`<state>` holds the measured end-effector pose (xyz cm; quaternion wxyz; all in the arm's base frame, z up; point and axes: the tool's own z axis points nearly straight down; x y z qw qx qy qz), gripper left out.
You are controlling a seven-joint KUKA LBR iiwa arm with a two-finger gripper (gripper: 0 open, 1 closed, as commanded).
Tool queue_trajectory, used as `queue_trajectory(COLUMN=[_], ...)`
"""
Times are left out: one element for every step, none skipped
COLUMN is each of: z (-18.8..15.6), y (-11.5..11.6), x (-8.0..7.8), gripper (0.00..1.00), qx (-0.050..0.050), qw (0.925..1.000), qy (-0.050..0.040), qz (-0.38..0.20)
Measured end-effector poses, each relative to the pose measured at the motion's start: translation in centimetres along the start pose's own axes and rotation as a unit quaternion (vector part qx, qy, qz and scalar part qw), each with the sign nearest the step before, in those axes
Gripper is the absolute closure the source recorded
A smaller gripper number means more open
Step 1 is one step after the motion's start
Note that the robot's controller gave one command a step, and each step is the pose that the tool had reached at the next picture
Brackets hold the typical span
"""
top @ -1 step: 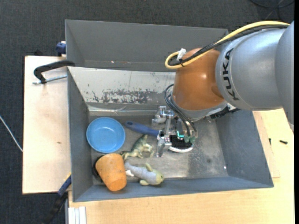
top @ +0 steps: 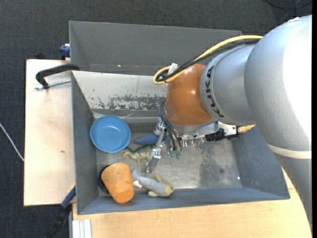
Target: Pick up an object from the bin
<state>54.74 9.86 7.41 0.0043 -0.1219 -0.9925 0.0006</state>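
Approach stage, I guess: pincer (top: 157, 153) was spotted over the greenish toy critter (top: 136, 155) beside the blue bowl (top: 110, 133). Its width couldn't be told, and closing would be needed next.

The right half of the bin floor (top: 214, 171) is bare and open to pass. The left half is crowded: a blue bowl (top: 110, 133) by the left wall, an orange cup (top: 119, 182) in the near corner, and a green toy dinosaur (top: 137, 154) and a grey toy animal (top: 154, 185) beside them.
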Motion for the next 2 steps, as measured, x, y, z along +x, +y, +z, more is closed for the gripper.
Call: queue_trajectory(z=[0.0, -13.1], y=[0.0, -3.7], x=[0.0, -0.1], gripper=[1.0, 1.0], qx=[0.0, -0.002], qw=[1.0, 0.9973], qy=[-0.0002, -0.0102], qz=[0.001, -0.073])
